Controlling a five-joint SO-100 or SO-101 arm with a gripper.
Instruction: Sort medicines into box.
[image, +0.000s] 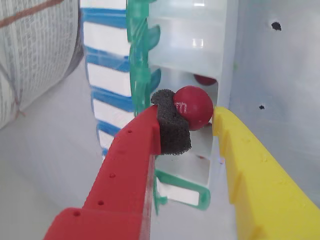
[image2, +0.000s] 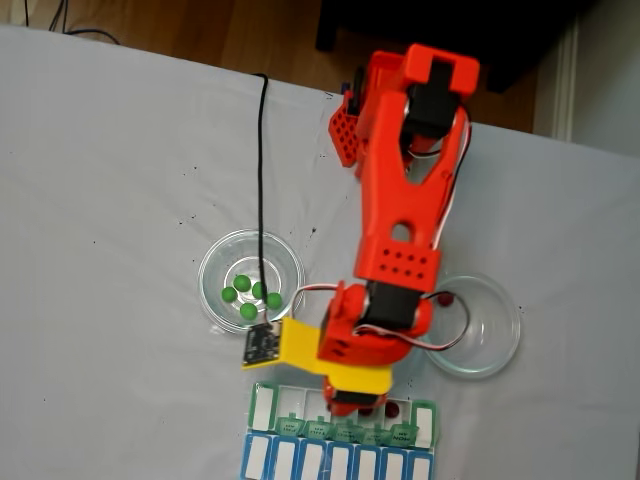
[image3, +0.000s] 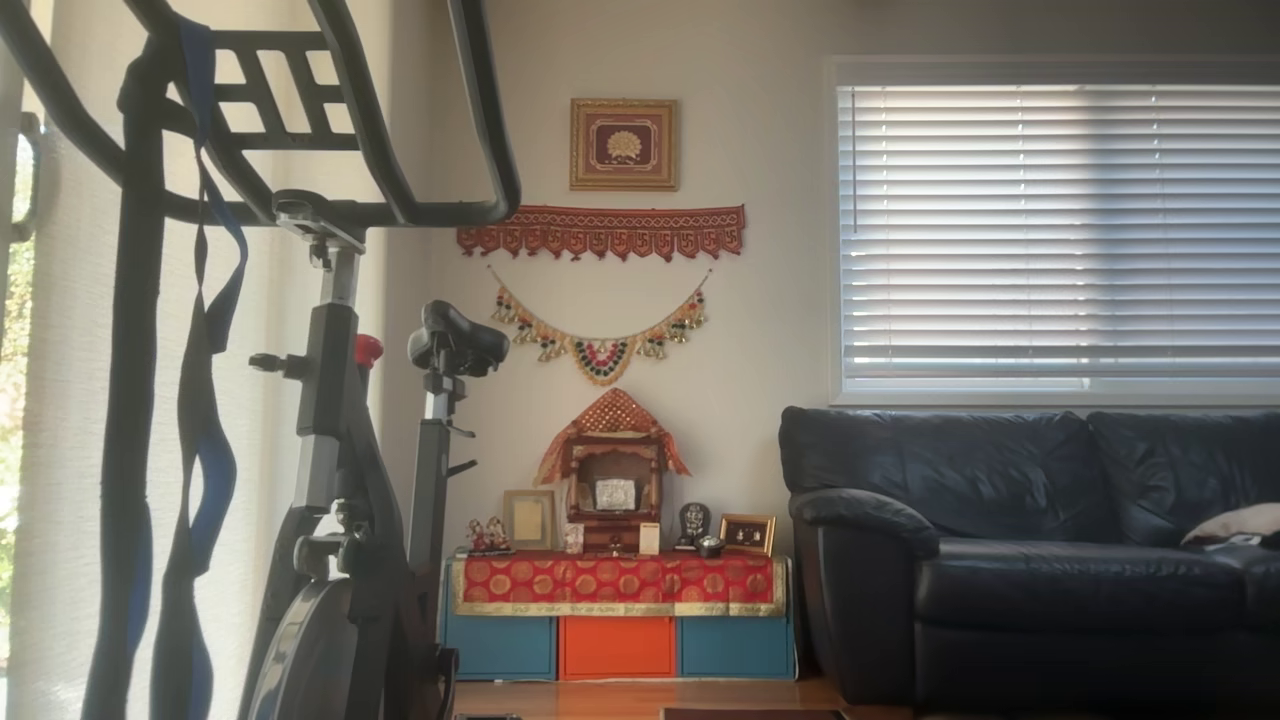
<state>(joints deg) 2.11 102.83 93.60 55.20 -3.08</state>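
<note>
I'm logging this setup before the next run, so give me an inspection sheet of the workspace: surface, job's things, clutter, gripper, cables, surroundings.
Surface: white table with small dark specks.
Job's things: five green balls in the left glass dish in the fixed view; one red ball between the gripper fingers; another red ball lying in an open compartment of the green pill organizer.
Clutter: blue compartment row beside the green one; right glass dish, one red ball at its rim.
Gripper: gripper shut on the red ball, over the organizer.
Cables: black cable running across the table to the arm.
Surroundings: wooden floor beyond the table.
</note>
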